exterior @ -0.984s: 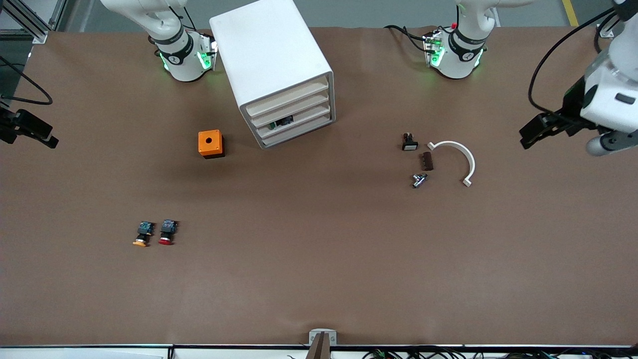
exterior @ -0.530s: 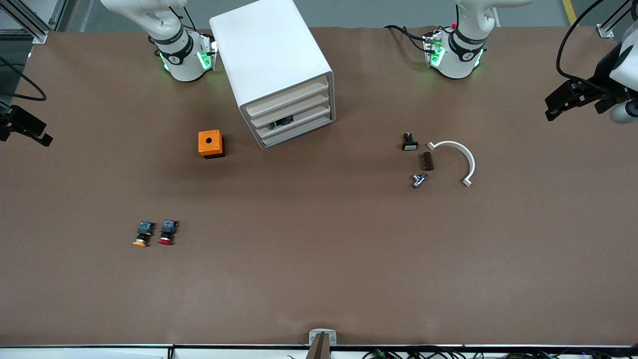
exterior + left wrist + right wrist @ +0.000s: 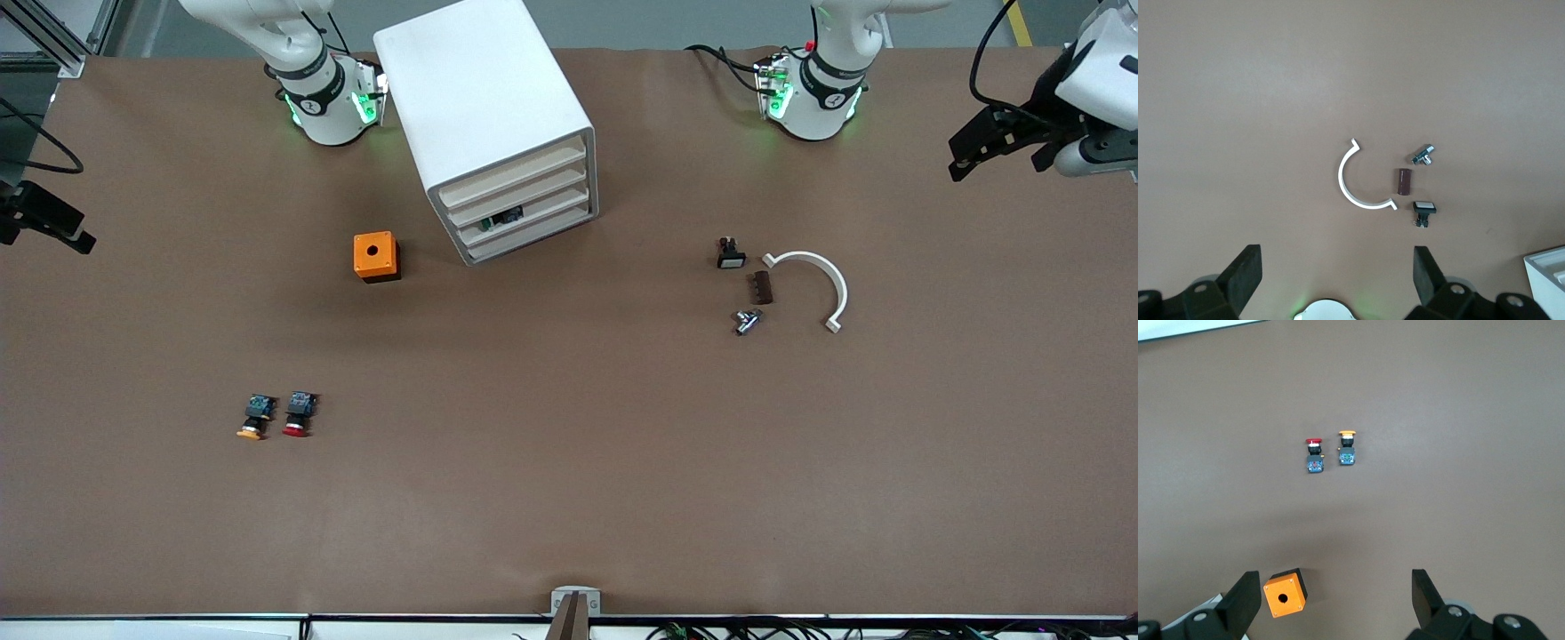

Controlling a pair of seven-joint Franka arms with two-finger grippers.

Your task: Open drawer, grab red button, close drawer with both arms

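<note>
Brown matting covers the table [image 3: 569, 498], and the white cabinet [image 3: 484, 116] stands near the robots' bases; everything else is placed from it. All its drawers sit flush, so the drawer [image 3: 524, 213] meant for opening, above the lowest one, looks not yet pulled; something dark shows through its front. The button [image 3: 299, 414] with the red cap lies on the mat well nearer the front camera than the cabinet and toward the right arm's end, just beside an orange-capped button [image 3: 256, 418]. An orange box [image 3: 376, 256] sits between cabinet and buttons, close to the cabinet. Toward the left arm's end from the cabinet lie a white arc [image 3: 813, 284], a brown block [image 3: 763, 287], a metal fitting [image 3: 747, 320] and a small black switch [image 3: 731, 254].

By my judgement, nothing of the task is done: opening, grabbing and closing all remain.

The left gripper [image 3: 958, 160] hangs over the mat at the left arm's end, well apart from the cabinet, its fingers [image 3: 1245, 273] spread wide and empty. The right gripper [image 3: 76, 240] hangs at the opposite edge, over the right arm's end, fingers [image 3: 1241, 600] likewise parted, holding nothing.

Against a second ago, the left gripper has swung up toward the bases' edge of the table, then edged back a little toward the cabinet. The right gripper has shifted only slightly. Nothing on the mat has moved.
</note>
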